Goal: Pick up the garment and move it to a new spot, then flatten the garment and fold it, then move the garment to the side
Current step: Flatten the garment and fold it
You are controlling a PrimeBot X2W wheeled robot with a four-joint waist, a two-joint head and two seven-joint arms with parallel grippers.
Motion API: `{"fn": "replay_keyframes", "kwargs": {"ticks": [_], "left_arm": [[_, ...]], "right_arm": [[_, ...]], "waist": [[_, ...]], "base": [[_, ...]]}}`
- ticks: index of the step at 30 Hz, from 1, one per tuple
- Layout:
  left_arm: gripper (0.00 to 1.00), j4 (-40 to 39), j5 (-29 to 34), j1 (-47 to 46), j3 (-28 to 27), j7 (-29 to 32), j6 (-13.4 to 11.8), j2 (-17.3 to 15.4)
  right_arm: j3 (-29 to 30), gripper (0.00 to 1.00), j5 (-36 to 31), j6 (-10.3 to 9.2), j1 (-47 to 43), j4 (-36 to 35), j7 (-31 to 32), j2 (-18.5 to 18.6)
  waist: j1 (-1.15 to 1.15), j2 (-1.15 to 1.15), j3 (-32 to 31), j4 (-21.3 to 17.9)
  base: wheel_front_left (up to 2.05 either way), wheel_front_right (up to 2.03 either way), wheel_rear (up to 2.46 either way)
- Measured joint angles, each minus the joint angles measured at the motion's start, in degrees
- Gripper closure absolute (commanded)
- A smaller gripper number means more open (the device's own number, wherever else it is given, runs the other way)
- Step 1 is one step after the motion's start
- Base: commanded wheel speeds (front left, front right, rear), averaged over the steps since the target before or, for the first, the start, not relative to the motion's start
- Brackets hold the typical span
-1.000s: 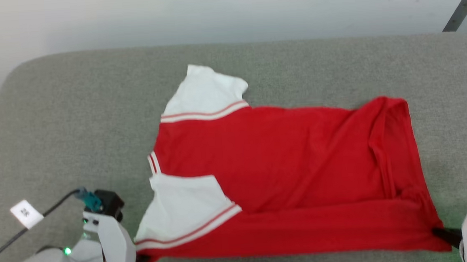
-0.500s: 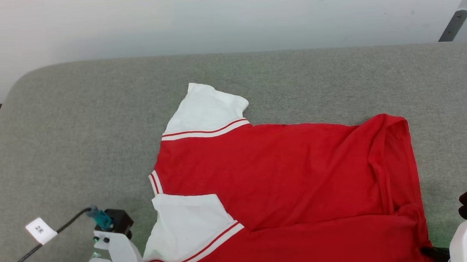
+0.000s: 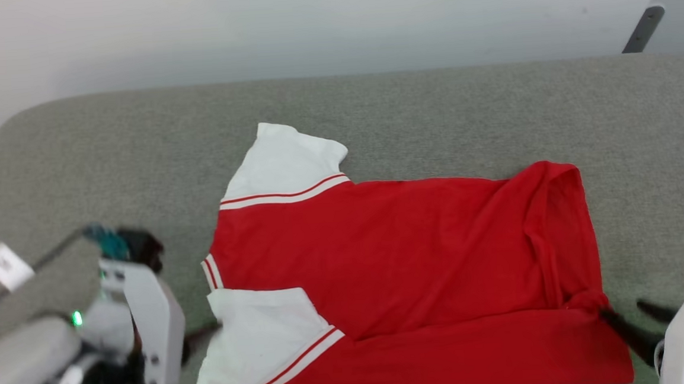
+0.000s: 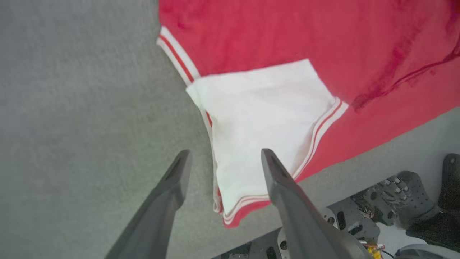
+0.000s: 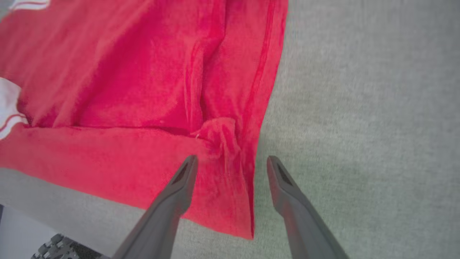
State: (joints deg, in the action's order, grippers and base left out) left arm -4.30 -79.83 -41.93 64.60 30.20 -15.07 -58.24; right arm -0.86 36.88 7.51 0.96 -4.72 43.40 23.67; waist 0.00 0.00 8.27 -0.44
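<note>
Near-left corner of the garment [image 3: 405,259] clipped by the head view's bottom edge; white tag [image 3: 5,265] at left too blurred to read.

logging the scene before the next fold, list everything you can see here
garment: one, red with two white sleeves and red-white striped trim, lying mid-surface with its near edge folded over
padded surface: one, grey, under the garment
wall: one, pale, behind the surface
bar: one, dark, slanted against the wall at far right
tag: one, white, beside the left arm
left pincer: one, dark fingers on a pale arm, open, over the near white sleeve's edge
right pincer: one, dark fingers on a pale arm, open, over the bunched near right corner of the garment
</note>
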Motion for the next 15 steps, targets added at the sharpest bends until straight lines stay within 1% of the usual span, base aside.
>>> {"fn": "replay_keyframes", "kwargs": {"ticks": [2,4,6,8,11,15], "left_arm": [[0.00,0.6,1.0,-2.8,-1.3,-0.1,0.7,0.2],[0.00,2.0,2.7,-5.9,-2.3,-0.7,2.5,0.8],[0.00,4.5,4.2,-8.6,-3.4,-1.4,3.8,1.9],[0.00,7.1,5.9,-11.1,-3.9,-2.2,5.8,2.9],[0.00,11.1,7.8,-14.4,-4.6,-3.3,8.0,4.8],[0.00,17.1,9.4,-17.7,-4.8,-3.7,10.0,7.3]], "right_arm": [[-0.1,0.00,-1.4,0.00,1.0,-1.0,-3.4,-0.2],[-0.9,0.00,-2.7,0.00,2.3,-2.4,-8.0,-0.1],[-1.1,0.00,-4.0,0.00,3.9,-3.2,-13.6,-0.6],[-1.7,0.00,-6.2,0.00,5.5,-3.8,-19.3,-0.7],[-2.6,0.00,-9.1,0.00,7.8,-4.2,-28.0,-1.1],[-3.2,0.00,-13.1,0.00,9.4,-4.6,-37.7,-1.6]], "waist": [[0.00,0.00,0.3,-0.6],[0.00,0.00,0.7,-1.2],[0.00,0.00,1.2,-2.0],[0.00,0.00,1.7,-3.0],[0.00,0.00,2.5,-4.5],[0.00,0.00,3.7,-6.5]], "base": [[0.00,0.00,0.00],[0.00,0.00,0.00],[0.00,0.00,0.00],[0.00,0.00,0.00],[0.00,0.00,0.00],[0.00,0.00,0.00]]}}
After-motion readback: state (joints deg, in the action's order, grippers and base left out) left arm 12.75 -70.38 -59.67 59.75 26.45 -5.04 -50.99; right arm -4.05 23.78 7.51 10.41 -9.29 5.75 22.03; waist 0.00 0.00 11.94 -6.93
